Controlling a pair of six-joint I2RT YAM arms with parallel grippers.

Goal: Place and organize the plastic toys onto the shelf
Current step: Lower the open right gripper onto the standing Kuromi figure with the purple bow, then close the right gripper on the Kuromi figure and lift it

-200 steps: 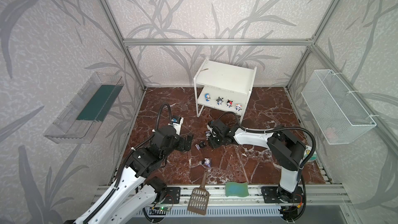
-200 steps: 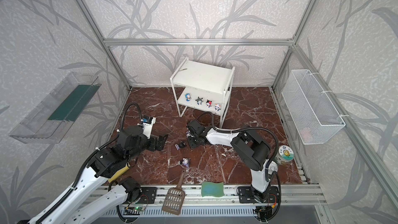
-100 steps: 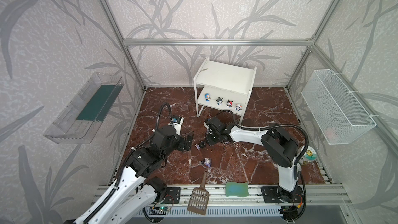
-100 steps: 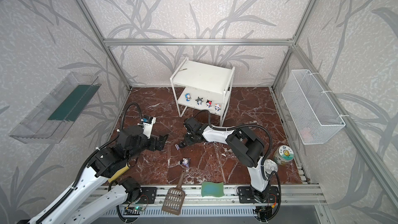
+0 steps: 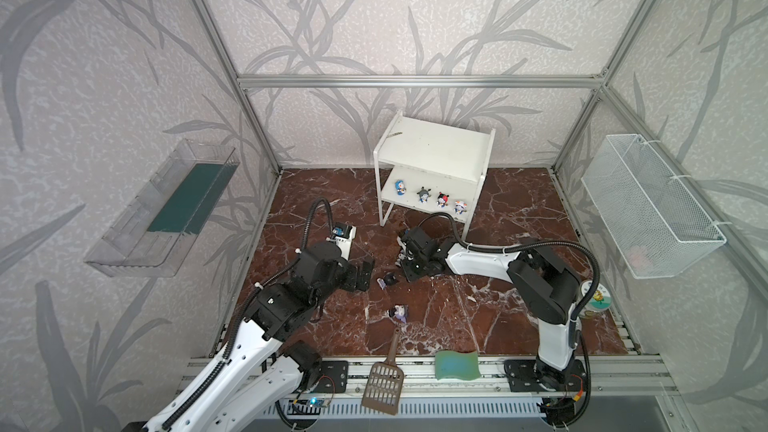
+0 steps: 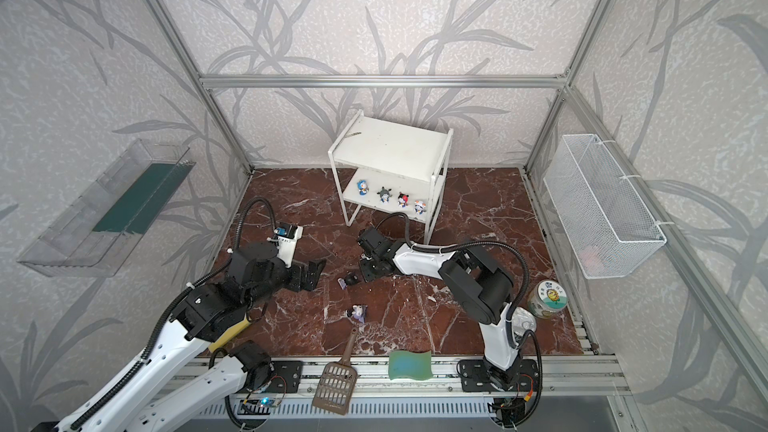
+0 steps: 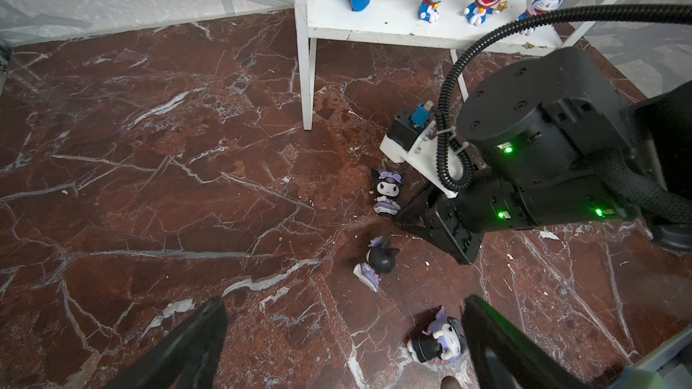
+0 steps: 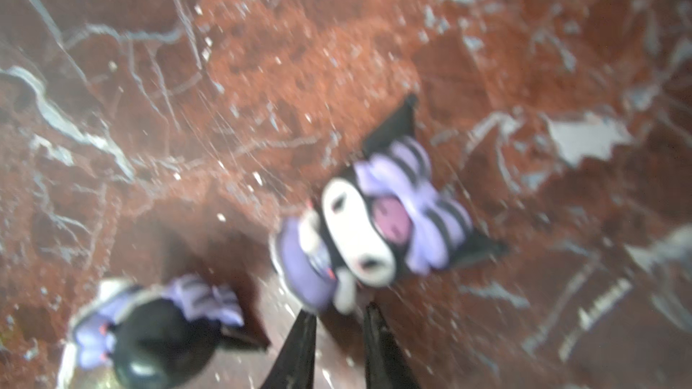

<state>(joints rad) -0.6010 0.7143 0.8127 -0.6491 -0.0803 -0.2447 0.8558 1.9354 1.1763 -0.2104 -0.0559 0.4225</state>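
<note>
R gripper [image 8: 339, 318] jaws nearly shut, empty; purple-black jester-eared plastic figurine [image 8: 359, 233] lies on its back just past tips, not btwn them. L gripper [image 7: 346, 301] jaws wide open, holding nothing.

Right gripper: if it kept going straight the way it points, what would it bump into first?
The lying purple toy, directly ahead of the right gripper in its wrist view. The two may be touching; the blurred picture cannot settle that. Behind the toy lies only marble floor.
</note>
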